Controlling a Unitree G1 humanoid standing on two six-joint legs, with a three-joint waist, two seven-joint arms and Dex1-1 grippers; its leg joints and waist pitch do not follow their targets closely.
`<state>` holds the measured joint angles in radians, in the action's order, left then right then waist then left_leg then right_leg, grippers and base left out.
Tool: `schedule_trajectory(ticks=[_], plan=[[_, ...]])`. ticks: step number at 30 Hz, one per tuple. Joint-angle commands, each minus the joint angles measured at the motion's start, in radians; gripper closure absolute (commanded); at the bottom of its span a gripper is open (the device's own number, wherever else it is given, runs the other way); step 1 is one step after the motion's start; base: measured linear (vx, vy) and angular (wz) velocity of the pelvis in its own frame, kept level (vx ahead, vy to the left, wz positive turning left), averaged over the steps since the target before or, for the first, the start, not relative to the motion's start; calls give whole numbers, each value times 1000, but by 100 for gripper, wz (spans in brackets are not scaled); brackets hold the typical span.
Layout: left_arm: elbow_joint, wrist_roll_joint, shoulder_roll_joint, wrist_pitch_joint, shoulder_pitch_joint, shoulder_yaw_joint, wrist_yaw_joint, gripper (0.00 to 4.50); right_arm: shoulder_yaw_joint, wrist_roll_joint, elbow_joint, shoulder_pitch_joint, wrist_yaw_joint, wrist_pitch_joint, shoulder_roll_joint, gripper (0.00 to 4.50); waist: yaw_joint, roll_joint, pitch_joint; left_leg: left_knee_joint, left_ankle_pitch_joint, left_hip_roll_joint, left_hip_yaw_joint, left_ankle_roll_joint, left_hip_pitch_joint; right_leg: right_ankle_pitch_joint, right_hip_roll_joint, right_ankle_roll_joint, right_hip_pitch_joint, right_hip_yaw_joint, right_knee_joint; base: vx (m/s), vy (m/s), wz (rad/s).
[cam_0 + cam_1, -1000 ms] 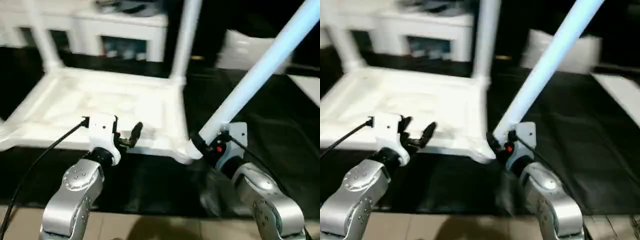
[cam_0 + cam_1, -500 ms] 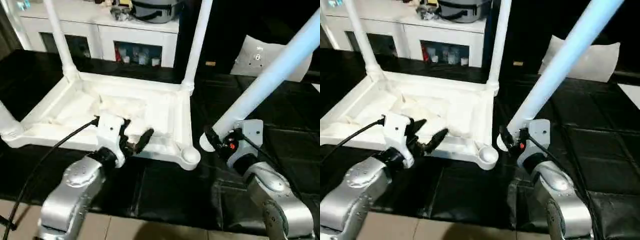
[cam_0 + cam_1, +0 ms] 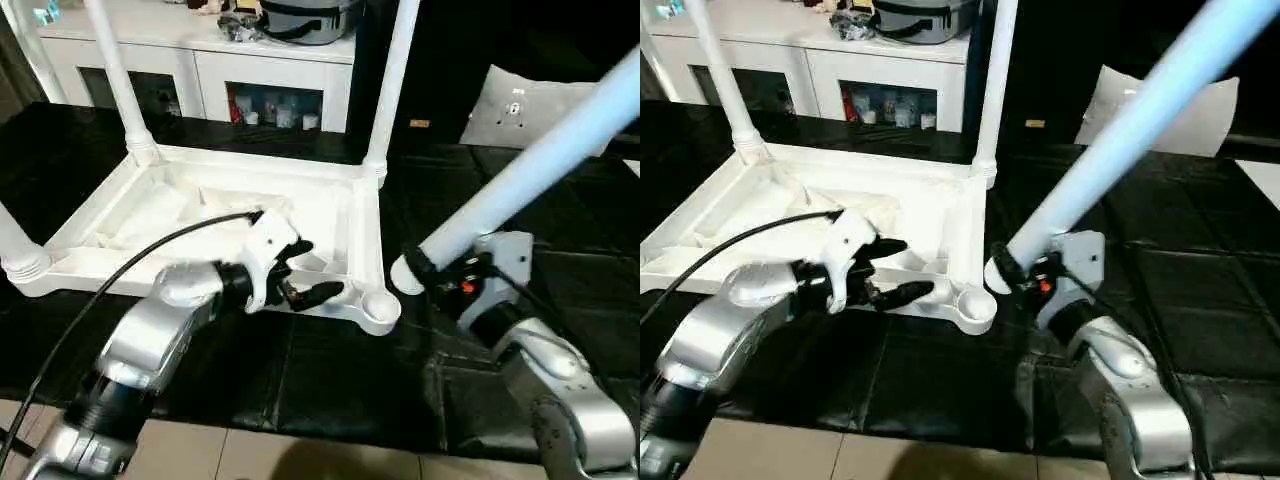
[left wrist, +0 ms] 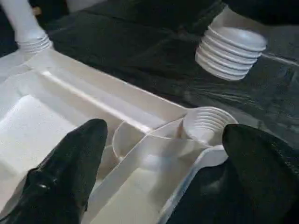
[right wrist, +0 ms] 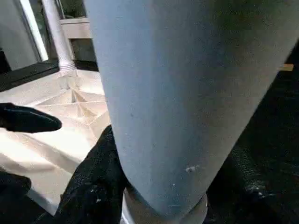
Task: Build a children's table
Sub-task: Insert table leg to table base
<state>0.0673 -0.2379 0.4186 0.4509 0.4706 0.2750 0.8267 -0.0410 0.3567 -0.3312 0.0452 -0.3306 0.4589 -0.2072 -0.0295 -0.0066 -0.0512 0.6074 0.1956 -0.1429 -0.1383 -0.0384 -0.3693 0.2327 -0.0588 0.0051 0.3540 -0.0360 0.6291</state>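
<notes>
Tabletop point(image 3: 150, 215) inverted on black mat point(image 3: 330, 370), three legs fitted. Left gripper point(image 3: 305, 275) jaws apart, straddling near rim by empty corner socket point(image 4: 204, 123). Right gripper point(image 3: 425, 275) clamped on fourth leg point(image 3: 530, 165). Risk: tilted leg jams in socket, shoves tabletop sideways.

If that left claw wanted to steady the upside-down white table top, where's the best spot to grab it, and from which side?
Probably the near rim, next to the empty corner socket. The table top lies ribs-up, so that raised edge is a thin wall the open left gripper could straddle from above, one finger inside and one outside, away from the leg in the right gripper.
</notes>
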Motion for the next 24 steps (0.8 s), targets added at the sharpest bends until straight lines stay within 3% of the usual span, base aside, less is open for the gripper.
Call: schedule_trajectory(ticks=[1, 2, 4, 6, 9, 12, 15, 18, 20, 22, 24], plan=[[93, 28, 12, -62, 56, 37, 95, 0, -26, 31, -15, -2, -2, -3, 16, 260, 0, 7, 60, -80, 154, -64, 16, -8, 6, 29, -81, -202, -27, 52, -78, 0, 0, 0], [111, 31, 13, -73, 65, 42, 106, 0, -27, 35, -15, -2, -2, -3, 19, 260, -2, 9, 67, -77, 103, -68, 14, 0, 6, -53, -82, -215, -32, 50, -65, 0, 0, 0], [213, 47, 10, -133, 117, 66, 162, 0, -29, 41, -17, -7, 7, -11, 33, 260, -4, 8, 70, -71, 41, -64, 10, 30, 5, -146, -78, -226, -30, 48, -59, 0, 0, 0], [260, 51, 4, -157, 140, 76, 198, 0, -25, 41, -23, -14, 21, -8, 44, 260, -5, 9, 70, -70, 21, -68, 9, 46, 4, -185, -82, -246, -31, 46, -55, 0, 0, 0], [330, 65, -5, -197, 168, 88, 251, 0, -5, 19, -36, -27, 41, -6, 48, 260, -4, 11, 65, -74, 73, -74, 8, 45, 7, -121, -85, -265, -29, 45, -61, 0, 0, 0], [378, 84, -5, -231, 187, 108, 284, 0, 0, 2, -35, -31, 47, -28, 54, 260, -4, 12, 58, -81, 154, -78, 7, 13, 11, 3, -88, -258, -25, 47, -71, 0, 0, 0], [469, 104, -19, -283, 221, 121, 315, 0, 0, 17, -44, -31, 40, -12, 56, 260, -4, 12, 56, -83, 183, -77, 4, 1, 12, 55, -86, -248, -22, 48, -78, 0, 0, 0], [548, 126, -35, -331, 253, 127, 328, 0, -2, 16, -45, -31, 35, -16, 49, 260, -4, 9, 55, -86, 191, -79, 3, -8, 11, 62, -87, -241, -21, 49, -79, 0, 0, 0], [626, 153, -41, -376, 283, 145, 365, 34, -5, 6, -46, -29, 37, -1, 24, 260, -5, 7, 55, -87, 186, -79, 3, -7, 10, 62, -90, -237, -24, 50, -80, 0, 0, 0], [663, 158, -42, -388, 296, 152, 400, 34, 2, 32, -66, -34, 32, 108, -13, 260, -6, 8, 56, -85, 166, -79, 2, -2, 11, 44, -89, -238, -27, 50, -77, 0, 0, 0], [680, 161, -45, -394, 302, 152, 413, 49, 7, 37, -71, -38, 20, 125, -28, 260, -7, 7, 59, -82, 142, -80, 1, 9, 10, 3, -91, -246, -28, 51, -73, 0, 0, 0]])
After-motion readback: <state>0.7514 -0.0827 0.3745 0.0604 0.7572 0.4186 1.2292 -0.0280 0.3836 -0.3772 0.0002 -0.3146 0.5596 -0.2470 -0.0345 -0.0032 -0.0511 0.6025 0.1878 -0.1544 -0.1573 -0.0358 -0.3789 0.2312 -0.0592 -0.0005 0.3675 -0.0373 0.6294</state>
